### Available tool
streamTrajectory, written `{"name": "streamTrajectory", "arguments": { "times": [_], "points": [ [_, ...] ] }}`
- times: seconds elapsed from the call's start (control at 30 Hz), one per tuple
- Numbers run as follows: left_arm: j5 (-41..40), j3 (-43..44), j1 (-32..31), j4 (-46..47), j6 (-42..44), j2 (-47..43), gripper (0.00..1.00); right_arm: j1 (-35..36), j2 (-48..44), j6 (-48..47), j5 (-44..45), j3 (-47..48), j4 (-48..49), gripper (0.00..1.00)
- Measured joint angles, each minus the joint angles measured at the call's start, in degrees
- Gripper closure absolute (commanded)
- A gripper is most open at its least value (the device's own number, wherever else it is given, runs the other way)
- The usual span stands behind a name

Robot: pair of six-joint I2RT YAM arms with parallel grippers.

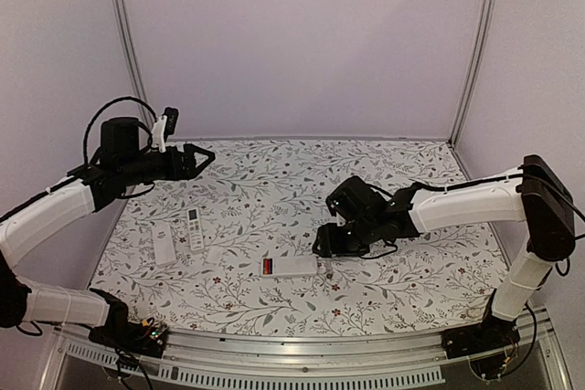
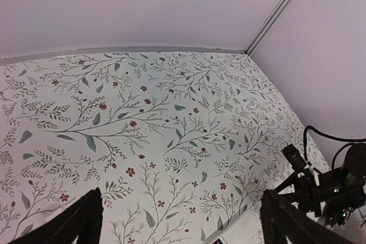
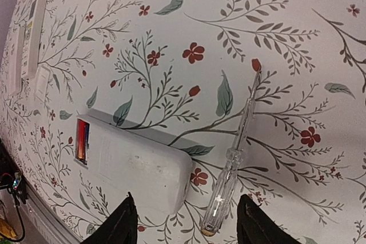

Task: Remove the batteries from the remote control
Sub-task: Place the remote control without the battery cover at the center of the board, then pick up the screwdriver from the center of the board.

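Your table (image 1: 274,180) has a white surface printed all over with grey-green leafy sprigs and small red flowers. Near the front edge, about midway across, a white remote (image 1: 289,266) lies flat, its left end open and showing red and dark colour inside. Just beside its right end lies a clear-handled screwdriver (image 3: 234,158), angled away and not touching it. Well off to your left, a smaller remote (image 1: 195,228) and a flat white piece (image 1: 164,246) lie side by side.

Light was bright, diffuse, with a faint lilac cast. White rectangular plastic remote (image 3: 137,170) cast a thin soft shadow along its upper edge. Wrist views bowed at edges.
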Motion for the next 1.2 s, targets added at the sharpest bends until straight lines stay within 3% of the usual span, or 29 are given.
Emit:
{"name": "streamTrajectory", "arguments": {
  "times": [0.37,1.2],
  "points": [
    [-0.1,0.0,0.0,0.0,0.0,0.4,0.05,0.0,4.3,4.1,3.0,0.2,-2.5,0.57],
    [-0.5,0.0,0.0,-0.1,-0.2,1.0,0.05,2.4,9.6,6.3,9.5,6.9,-10.2,0.7]
  ]
}}
